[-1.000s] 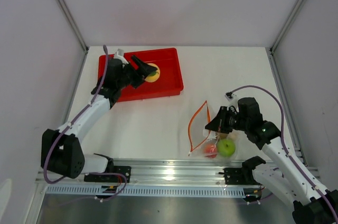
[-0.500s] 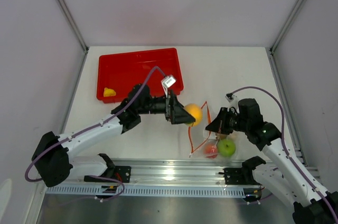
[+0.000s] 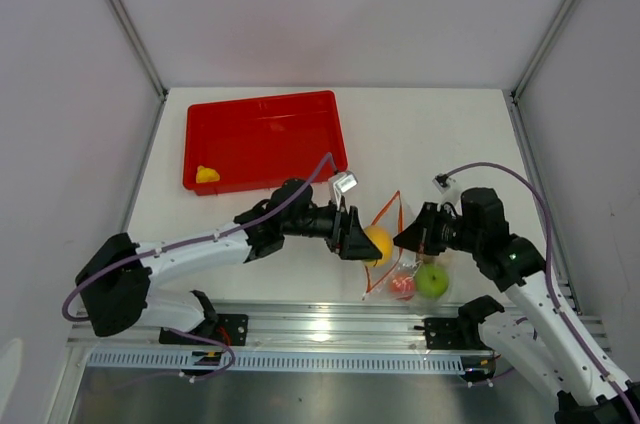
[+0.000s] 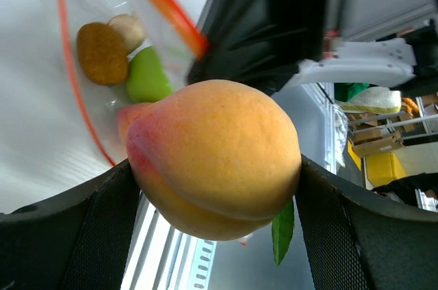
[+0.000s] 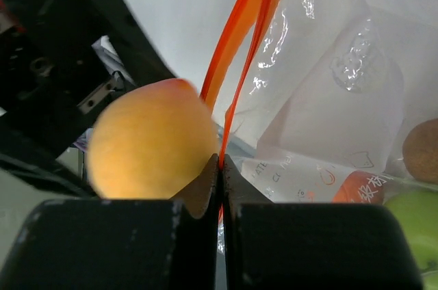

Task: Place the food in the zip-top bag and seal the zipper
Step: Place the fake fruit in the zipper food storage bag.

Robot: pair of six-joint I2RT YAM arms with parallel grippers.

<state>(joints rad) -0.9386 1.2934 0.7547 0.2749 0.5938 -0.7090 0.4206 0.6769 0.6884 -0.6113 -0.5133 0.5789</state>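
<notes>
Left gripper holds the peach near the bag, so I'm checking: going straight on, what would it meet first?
Probably the bag at its open mouth, whose orange strip the right gripper pinches; depth is unclear.

Faint grey letters are showing on a white label (image 5: 287,170) inside the zip-top bag (image 5: 342,85), and white characters are showing on an orange patch (image 5: 356,186); both are blurring beyond reading.

Clear bag (image 3: 406,260) with orange-red zipper (image 3: 385,212) unsealed, peach (image 3: 378,242) at its mouth, green apple (image 3: 432,280), red fruit (image 3: 401,286) inside
</notes>
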